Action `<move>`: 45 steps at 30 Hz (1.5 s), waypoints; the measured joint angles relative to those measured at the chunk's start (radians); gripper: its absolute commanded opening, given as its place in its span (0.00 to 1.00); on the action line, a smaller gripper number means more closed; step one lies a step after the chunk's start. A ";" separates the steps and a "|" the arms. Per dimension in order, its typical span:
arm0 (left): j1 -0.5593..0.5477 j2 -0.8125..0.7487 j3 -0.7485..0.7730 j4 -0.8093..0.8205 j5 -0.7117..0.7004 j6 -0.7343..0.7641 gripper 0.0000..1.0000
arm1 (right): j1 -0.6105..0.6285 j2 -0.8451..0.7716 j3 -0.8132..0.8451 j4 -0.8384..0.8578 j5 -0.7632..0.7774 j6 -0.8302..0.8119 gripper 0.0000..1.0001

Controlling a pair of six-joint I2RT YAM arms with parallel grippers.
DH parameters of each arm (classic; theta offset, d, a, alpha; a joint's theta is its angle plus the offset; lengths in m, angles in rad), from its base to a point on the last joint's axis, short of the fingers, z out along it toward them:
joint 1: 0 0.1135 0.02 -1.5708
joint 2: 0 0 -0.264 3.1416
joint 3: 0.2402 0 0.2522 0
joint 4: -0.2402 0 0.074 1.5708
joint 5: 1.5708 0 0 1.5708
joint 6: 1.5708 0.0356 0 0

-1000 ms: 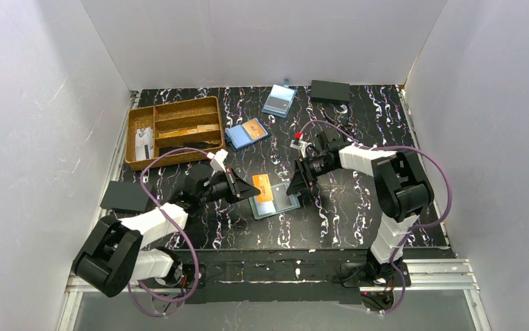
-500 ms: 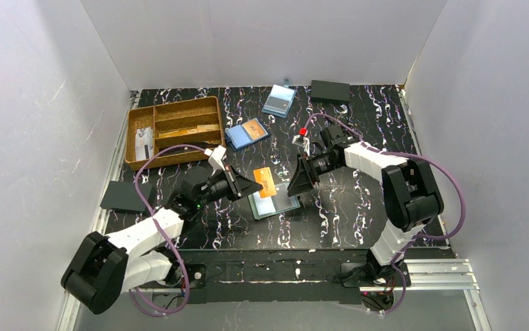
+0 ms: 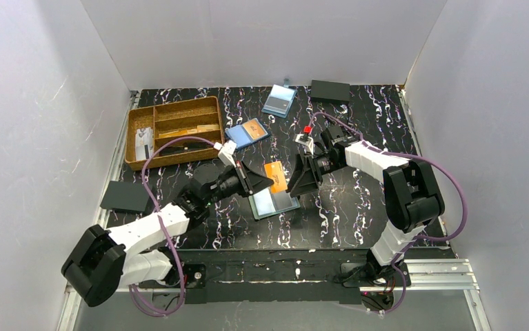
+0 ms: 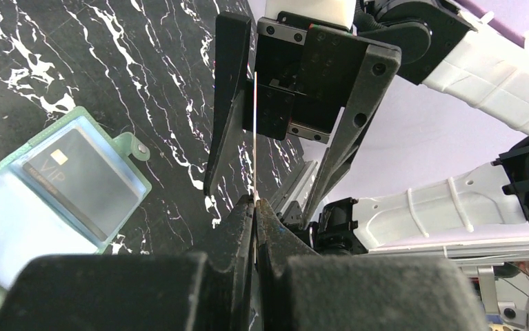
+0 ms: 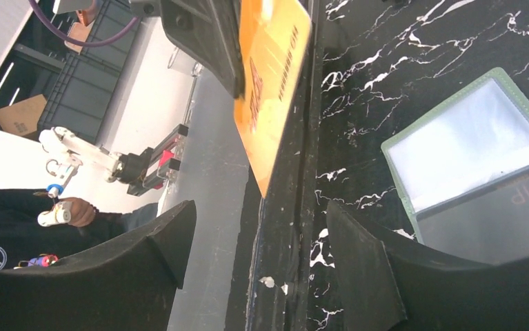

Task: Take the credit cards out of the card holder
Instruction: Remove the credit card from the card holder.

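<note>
My left hand (image 3: 267, 182) is closed on the orange card (image 3: 276, 176) and holds it on edge above the counter (image 3: 358, 207). My right hand (image 3: 303, 178) stands open just beside that card. The teal card holder (image 3: 273, 202) lies open below them, with 1 dark card (image 4: 82, 183) inside.

Tight squeeze mid-table: the left gripper (image 3: 267, 183) and right gripper (image 5: 260, 210) sit nose to nose just above the open card holder (image 3: 275, 202). The orange card (image 3: 276, 177) stands edge-on between the right gripper's wide-spread fingers, close against one, so nothing else passes through there. Further back, the bright blue holder (image 3: 247, 133), pale-blue holder (image 3: 279, 101) and black box (image 3: 330, 90) dot the rear strip. The wooden tray (image 3: 175, 103) walls off the rear left and a flat black pad (image 3: 125, 196) sits at the left edge, leaving bare tabletop (image 3: 344, 207) along the near edge and off to the right.
</note>
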 measured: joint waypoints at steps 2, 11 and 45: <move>-0.017 0.019 0.011 0.004 -0.012 0.004 0.00 | 0.000 0.000 0.008 -0.019 -0.007 -0.013 0.76; -0.073 0.097 0.047 0.024 -0.049 0.011 0.00 | 0.000 0.000 0.017 -0.069 -0.024 -0.041 0.40; 0.053 -0.270 0.067 -0.389 0.005 0.330 0.98 | 0.003 0.010 0.050 -0.158 0.113 -0.189 0.01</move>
